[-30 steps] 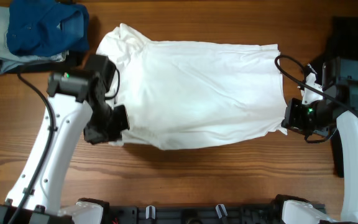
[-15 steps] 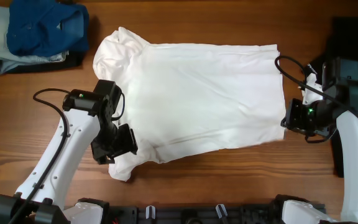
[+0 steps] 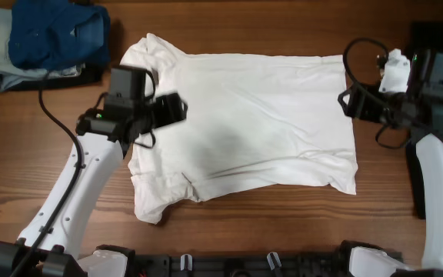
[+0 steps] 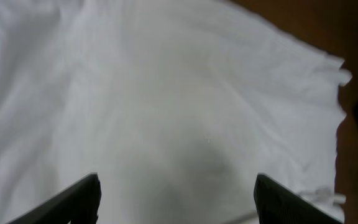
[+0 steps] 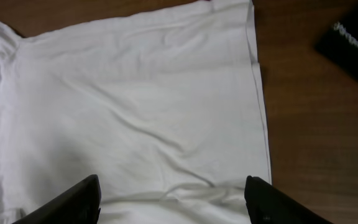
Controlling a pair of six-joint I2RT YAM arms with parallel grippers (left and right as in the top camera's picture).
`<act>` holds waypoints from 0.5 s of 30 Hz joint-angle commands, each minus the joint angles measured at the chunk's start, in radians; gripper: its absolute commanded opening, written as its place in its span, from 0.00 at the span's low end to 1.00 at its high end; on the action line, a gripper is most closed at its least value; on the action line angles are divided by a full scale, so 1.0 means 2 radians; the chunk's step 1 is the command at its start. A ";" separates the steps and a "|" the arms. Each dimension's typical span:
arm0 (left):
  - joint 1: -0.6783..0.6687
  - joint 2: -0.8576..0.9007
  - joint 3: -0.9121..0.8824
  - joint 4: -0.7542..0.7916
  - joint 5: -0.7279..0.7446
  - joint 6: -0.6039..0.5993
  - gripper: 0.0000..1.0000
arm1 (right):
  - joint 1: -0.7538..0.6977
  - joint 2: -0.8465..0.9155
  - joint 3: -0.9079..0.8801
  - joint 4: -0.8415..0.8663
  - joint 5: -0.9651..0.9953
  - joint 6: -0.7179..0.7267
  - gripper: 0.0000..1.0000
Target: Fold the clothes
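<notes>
You had a limp, light white shirt (image 3: 268, 123); its hem corners looked best to pinch. Your left gripper (image 4: 177, 190) and right gripper (image 5: 173, 190) both gaped wide, holding nothing.

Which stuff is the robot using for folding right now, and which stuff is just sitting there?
For the job:
- white shirt, spread flat on the table
- left tool and right tool, both open

Just lying about:
- pile of blue and grey clothes, far left corner, looks folded
- black thing with a white logo, beside the shirt, not touching it
</notes>
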 commanded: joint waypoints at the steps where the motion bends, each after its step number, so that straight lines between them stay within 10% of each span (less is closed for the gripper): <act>1: 0.029 0.044 0.079 0.023 0.005 0.055 0.78 | -0.001 0.048 0.036 0.018 -0.023 -0.025 0.75; 15: 0.047 0.333 0.376 0.056 -0.060 0.173 0.81 | 0.002 0.210 0.109 0.126 -0.023 -0.051 0.72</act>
